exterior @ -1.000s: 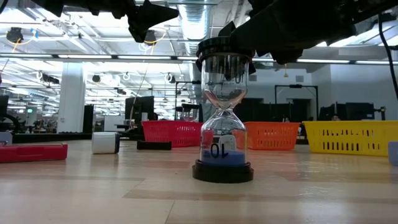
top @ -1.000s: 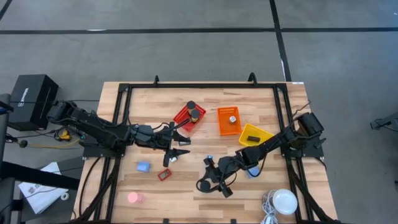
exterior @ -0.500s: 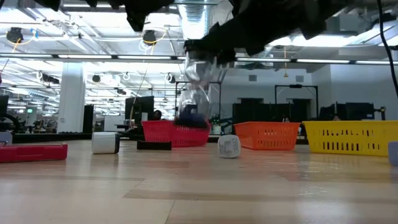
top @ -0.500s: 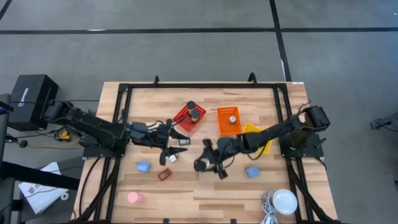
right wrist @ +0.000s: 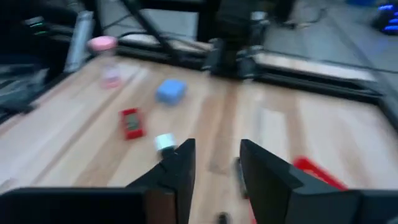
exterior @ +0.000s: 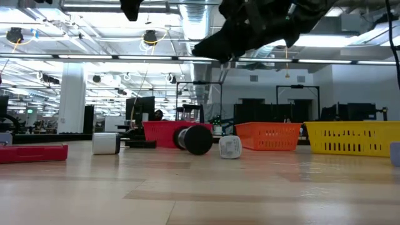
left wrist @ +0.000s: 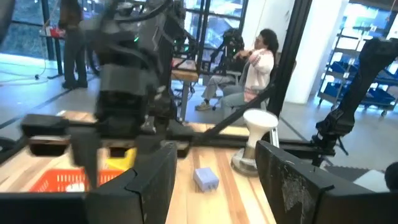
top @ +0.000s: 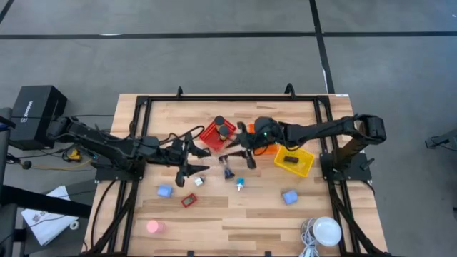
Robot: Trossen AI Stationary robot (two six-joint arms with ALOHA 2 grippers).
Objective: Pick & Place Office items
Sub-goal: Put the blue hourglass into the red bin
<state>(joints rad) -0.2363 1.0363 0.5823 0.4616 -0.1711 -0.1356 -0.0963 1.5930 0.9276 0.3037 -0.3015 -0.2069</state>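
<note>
- Right pincer (top: 234,146) hangs above the table between the red basket (top: 211,135) and the orange basket (top: 258,148), its fingers (right wrist: 180,168) slightly parted with nothing between them.
- Just below it, toward the table's front, a black-capped hourglass (top: 227,170) lies on its side, apart from the fingers.
- A small blue bit (top: 239,184) with a white tip lies just to the right of the hourglass.
- Behind the pincer, under its arm, the yellow basket (top: 303,165) holds a black rectangle (top: 289,160).
- Facing it, the left pincer (top: 202,158) hovers open and empty; a white cube (top: 198,181) lies near its tips.
- Farther off lie a red-framed piece (top: 188,200), two blue blocks (top: 165,191) (top: 289,197) and a pink-capped hourglass (top: 153,227).
</note>
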